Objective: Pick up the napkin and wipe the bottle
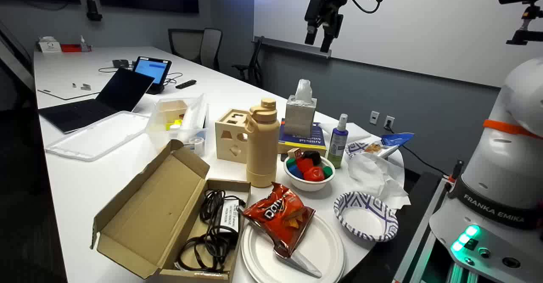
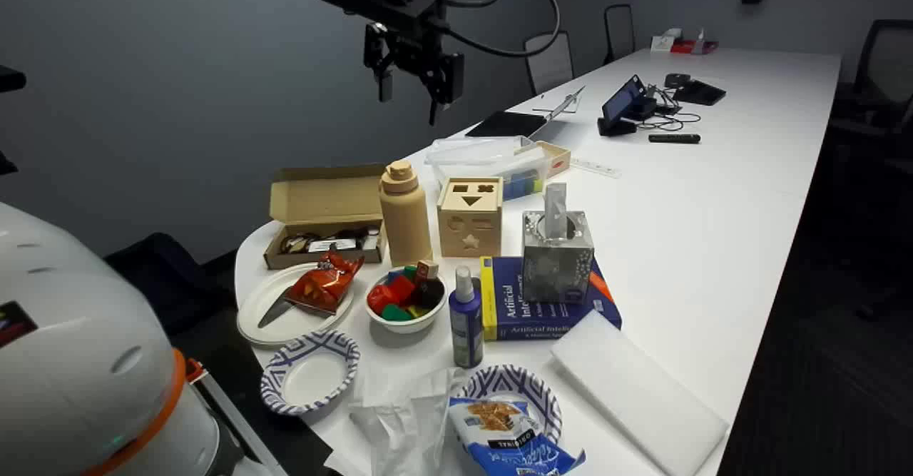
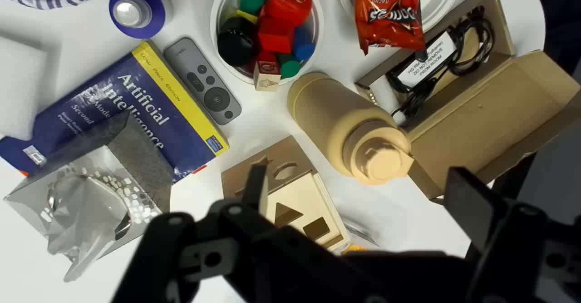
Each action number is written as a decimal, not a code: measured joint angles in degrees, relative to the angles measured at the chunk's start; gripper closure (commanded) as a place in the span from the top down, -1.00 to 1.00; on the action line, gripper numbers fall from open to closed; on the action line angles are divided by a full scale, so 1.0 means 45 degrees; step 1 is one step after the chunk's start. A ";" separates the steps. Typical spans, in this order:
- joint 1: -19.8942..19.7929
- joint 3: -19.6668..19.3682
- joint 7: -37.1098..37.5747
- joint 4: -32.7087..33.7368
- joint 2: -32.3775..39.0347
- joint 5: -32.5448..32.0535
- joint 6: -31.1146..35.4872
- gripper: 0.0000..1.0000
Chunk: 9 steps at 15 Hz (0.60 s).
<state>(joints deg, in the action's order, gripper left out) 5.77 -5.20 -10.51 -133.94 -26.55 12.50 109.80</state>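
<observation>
With your black two-fingered gripper [image 2: 409, 99] spread and unladen, you're likely at the approach, so next cross down to the crumpled white paper napkin [image 1: 373, 176] beside the blue-patterned paper bowl [image 1: 364, 222] before wiping the tan cylindrical bottle [image 1: 261, 147].

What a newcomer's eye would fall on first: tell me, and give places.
Probably the red chip bag, lying on a white plate beside the open cardboard box. Next, perhaps the tall tan bottle, upright near the bowl of coloured blocks. Overhead, the dark jaws hang open above the table.
</observation>
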 measured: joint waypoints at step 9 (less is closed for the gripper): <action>-0.0732 0.0097 0.1061 -0.0783 0.0724 0.0001 0.1866 1.00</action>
<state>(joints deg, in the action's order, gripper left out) 2.48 -4.76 -5.73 -137.46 -23.30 12.50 118.20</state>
